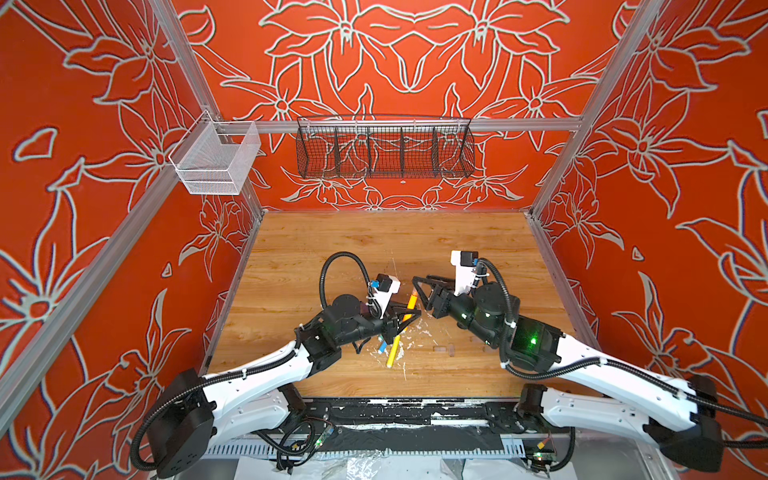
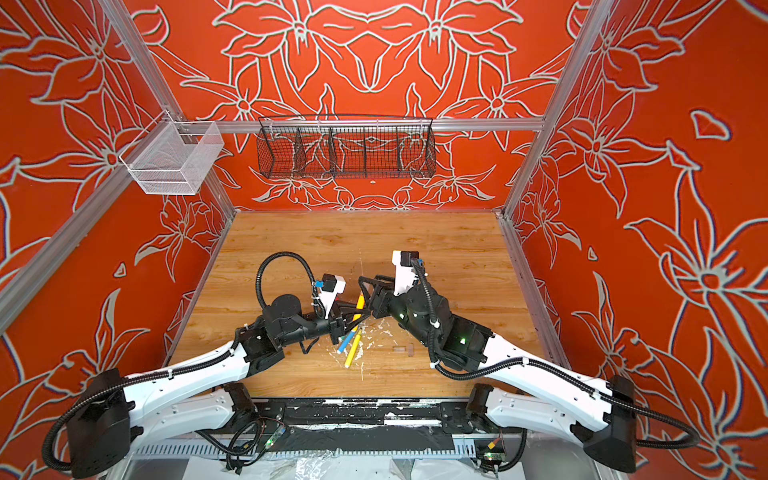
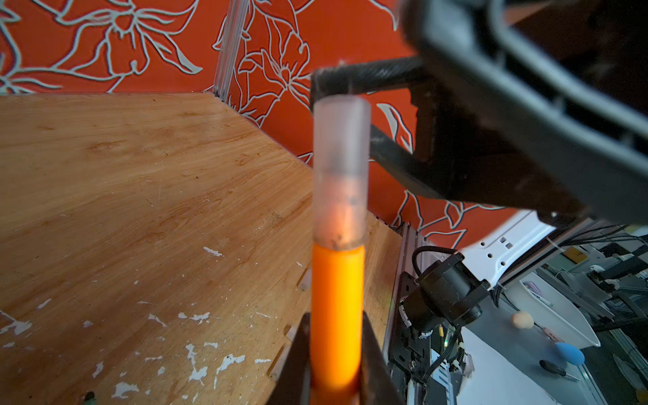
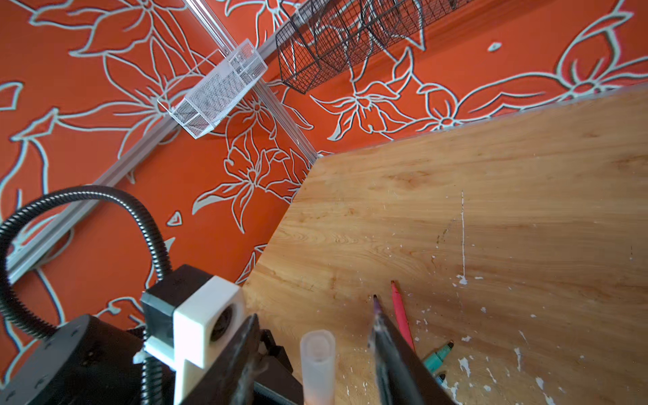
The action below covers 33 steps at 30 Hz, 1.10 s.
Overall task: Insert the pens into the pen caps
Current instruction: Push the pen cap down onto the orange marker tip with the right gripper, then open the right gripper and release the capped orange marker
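My left gripper (image 3: pixel 336 350) is shut on an orange pen (image 3: pixel 336 315) and holds it above the table. A clear pen cap (image 3: pixel 341 168) sits over the pen's tip end. My right gripper (image 4: pixel 314 321) is open, with its fingers (image 3: pixel 396 157) on either side of that cap (image 4: pixel 317 364) and a gap on both sides. In both top views the two grippers (image 1: pixel 405 316) (image 1: pixel 419 297) meet at mid table around the orange pen (image 1: pixel 411 301). On the wood lie a yellow pen (image 1: pixel 392 351), a blue pen (image 1: pixel 381 347), a pink pen (image 4: pixel 399 315) and a green pen (image 4: pixel 438 354). Two loose caps (image 1: pixel 438 348) (image 1: pixel 451 351) lie to the right.
White flecks of debris (image 1: pixel 409 332) are scattered around the pens. A black wire basket (image 1: pixel 384 149) hangs on the back rail and a white mesh basket (image 1: pixel 216 162) on the left rail. Red patterned walls close in three sides of the wooden table (image 1: pixel 374 241).
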### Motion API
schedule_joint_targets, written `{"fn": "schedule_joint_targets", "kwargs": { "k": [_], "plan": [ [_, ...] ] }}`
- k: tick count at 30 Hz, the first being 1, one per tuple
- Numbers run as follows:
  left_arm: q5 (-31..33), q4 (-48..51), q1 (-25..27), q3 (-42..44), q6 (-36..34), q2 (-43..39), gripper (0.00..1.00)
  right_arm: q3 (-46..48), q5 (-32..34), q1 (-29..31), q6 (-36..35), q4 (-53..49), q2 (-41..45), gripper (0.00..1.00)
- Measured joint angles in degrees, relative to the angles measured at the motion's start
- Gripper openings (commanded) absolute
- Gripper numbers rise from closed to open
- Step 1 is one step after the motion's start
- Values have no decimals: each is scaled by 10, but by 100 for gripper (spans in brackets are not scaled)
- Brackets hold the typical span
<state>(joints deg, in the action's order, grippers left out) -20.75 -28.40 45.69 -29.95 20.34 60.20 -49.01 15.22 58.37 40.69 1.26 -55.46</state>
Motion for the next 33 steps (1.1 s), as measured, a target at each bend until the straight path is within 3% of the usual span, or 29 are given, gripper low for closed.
{"fn": "schedule_joint_targets", "kwargs": {
  "k": [5, 15, 21, 24, 33],
  "plan": [
    [0, 0, 0, 0, 0, 0, 0, -7, -24, -9, 1, -8, -25, 36],
    [0, 1, 0, -1, -2, 0, 0, -41, -40, -9, 0, -10, -54, 34],
    [1, 2, 0, -1, -2, 0, 0, -45, -40, -14, -2, -14, -70, 7],
    [4, 5, 0, -1, -2, 0, 0, -44, -41, -14, 4, -14, -71, 0],
    [30, 40, 1, -1, -10, 0, 0, -31, 9, 8, 29, -14, -85, 0]
  ]
}}
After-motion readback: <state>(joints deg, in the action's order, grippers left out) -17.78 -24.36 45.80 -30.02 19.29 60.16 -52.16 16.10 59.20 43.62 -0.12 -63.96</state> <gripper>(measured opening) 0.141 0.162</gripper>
